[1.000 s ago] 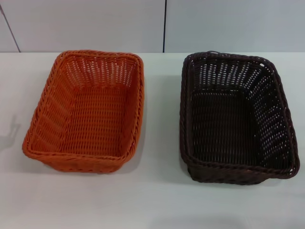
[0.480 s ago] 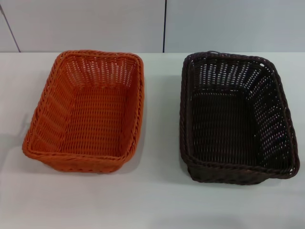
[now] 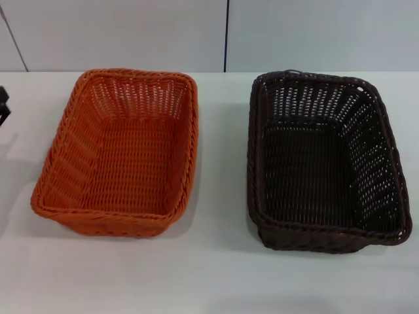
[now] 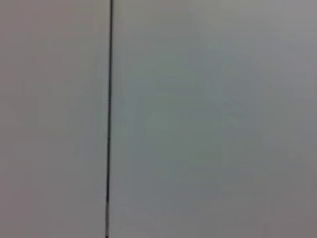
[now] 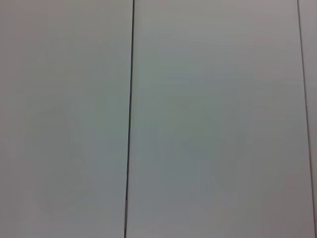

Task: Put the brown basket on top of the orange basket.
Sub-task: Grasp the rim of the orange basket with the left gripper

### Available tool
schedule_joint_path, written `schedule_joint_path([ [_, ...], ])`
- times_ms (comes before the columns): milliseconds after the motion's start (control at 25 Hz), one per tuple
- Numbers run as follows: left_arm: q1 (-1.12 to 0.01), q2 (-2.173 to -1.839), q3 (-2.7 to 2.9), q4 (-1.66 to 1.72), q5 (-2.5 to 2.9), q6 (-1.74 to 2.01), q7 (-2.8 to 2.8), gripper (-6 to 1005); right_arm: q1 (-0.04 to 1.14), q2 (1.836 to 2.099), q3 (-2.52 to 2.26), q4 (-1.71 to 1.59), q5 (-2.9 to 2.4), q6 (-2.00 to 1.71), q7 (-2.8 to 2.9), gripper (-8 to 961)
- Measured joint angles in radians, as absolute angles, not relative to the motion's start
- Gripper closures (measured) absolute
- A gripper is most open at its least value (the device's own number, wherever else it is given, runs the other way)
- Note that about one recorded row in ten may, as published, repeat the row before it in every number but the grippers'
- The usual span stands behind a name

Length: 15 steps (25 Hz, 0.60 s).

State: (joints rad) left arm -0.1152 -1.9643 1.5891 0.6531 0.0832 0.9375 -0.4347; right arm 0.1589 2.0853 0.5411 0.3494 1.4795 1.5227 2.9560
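1. The rectangular dark brown, almost black, woven wicker-style basket (image 3: pixel 325 163) is seen standing upright on the white desk (image 3: pixel 216 275) on the robot's right, with the rectangular bright orange woven wicker-style basket (image 3: pixel 121 154) beside it on the left; the two are set apart, not touching.
2. Both baskets are empty, and each is finished with a braided rim above sloping sides; the brown one's walls are woven openly enough for the desk to show through.
3. The brown basket is judged light and fairly stiff, though some flex in the walls is to be expected; the braided rim is judged the firmest place to be pinched, preferably at the middle of a side so that tilting is limited.
4. The weave looks ribbed rather than slippery, so a secure hold is thought likely.
5. A small dark part (image 3: pixel 4 106) is visible at the left edge of the head view; it is possibly the left gripper, and its jaw state cannot be told.
6. The right gripper is not shown; both wrist views show only a pale panelled wall (image 5: pixel 208 119).
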Motion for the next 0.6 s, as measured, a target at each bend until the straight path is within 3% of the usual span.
schedule_joint_path([
  [240,-0.022,-1.971,1.562,0.957,0.223,0.675,-0.507,199,0.157,2.086,0.540,0.346,1.480,1.520,2.956,128],
  [600,-0.001,-1.891,1.562,1.238,0.813,0.444,-1.335,198,0.145,2.084,0.554,0.344,1.483,1.537,2.956,129],
])
